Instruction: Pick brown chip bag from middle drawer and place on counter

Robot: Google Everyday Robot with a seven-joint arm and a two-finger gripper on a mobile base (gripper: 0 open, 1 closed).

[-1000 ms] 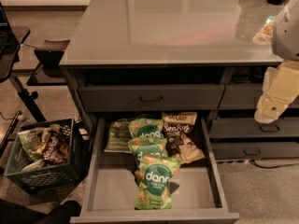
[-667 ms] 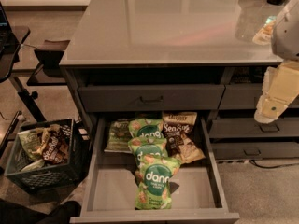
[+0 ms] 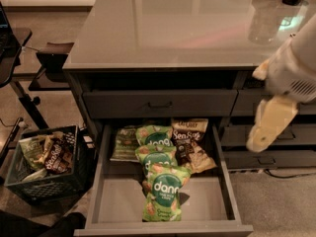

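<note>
Camera view shows the arm moved down over the last second: drawer and bags sit where they were, but the approach has begun.

The tabletop (image 3: 168,28), the counter where you will set the bag down, spreads glossy and grey above and to the left of the jaws. Most of its near half is bare, so you have room to place there.

The middle drawer (image 3: 123,204) is pulled fully out, below and to the left of the jaws, with its floor open from above. You have no drawer work left.

The gripper (image 3: 266,125) hangs at the right edge, in front of the narrow right-hand drawers and outside the drawer's right wall. The jaws are released, and nothing is seen in them. Your arm appears to be approaching, not waiting.

A dark crate (image 3: 47,181) of mixed snacks stands on the floor far left of the jaws, beyond the drawer. Leave it alone.

Three green dang bags (image 3: 163,194) lie in a line down the drawer's middle, further from the jaws than your target.

The brown chip bag (image 3: 190,144) lies flat at the drawer's rear right, the bag nearest the jaws yet well apart from them. Its left edge touches or slips under the neighbouring green bag. By my judgement you must go left and down, and grip its right side to avoid dragging the green one.
</note>
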